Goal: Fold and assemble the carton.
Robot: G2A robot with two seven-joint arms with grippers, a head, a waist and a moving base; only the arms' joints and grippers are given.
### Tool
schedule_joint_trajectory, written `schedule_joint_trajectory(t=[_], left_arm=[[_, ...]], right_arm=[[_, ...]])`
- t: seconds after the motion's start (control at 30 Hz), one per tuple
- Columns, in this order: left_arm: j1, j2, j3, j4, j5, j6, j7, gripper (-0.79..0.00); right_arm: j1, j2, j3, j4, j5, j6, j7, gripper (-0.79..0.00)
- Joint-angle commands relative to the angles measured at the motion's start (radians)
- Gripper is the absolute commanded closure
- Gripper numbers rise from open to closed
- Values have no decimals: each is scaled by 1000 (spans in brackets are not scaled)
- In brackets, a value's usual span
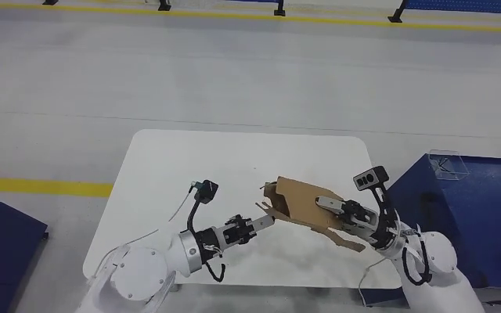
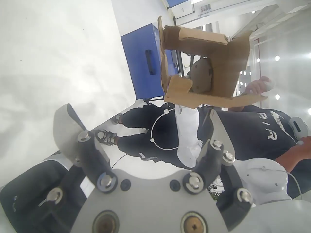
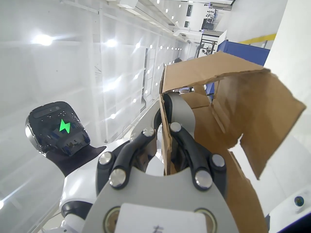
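A brown carton (image 1: 307, 200), partly unfolded with loose flaps, hangs tilted above the white table (image 1: 196, 172) near its front right part. My right gripper (image 1: 335, 206) is shut on one carton wall (image 3: 167, 132), with one finger inside the carton (image 3: 243, 103) and the other outside. My left gripper (image 1: 264, 222) stands open just in front of the carton's ragged end flaps, not touching them. In the left wrist view the carton (image 2: 226, 69) sits ahead of the spread fingers (image 2: 70, 120), its open end facing them.
A blue bin (image 1: 458, 207) stands beside the table's right edge, close to the right arm. The same blue bin (image 2: 143, 61) lies beyond the table's corner. The table's left and far parts (image 1: 235, 156) are bare.
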Motion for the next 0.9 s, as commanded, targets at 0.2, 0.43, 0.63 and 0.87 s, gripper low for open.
schedule_joint_trajectory(t=[0.2, 0.43, 0.63, 0.87], left_arm=[[-46, -4, 47, 22, 12, 65, -30, -785], [-74, -9, 100, 31, 31, 84, -38, -785], [-95, -16, 133, 43, 20, 74, -21, -785], [-65, -17, 129, 12, 37, 54, 55, -785]], right_arm=[[-24, -1, -1, -12, -9, -16, 31, 0], [-48, -1, 4, -24, -1, -26, 47, 0], [-54, -3, -7, -20, 9, -23, 68, 0], [-27, -9, -27, 42, 93, 25, 53, 0]])
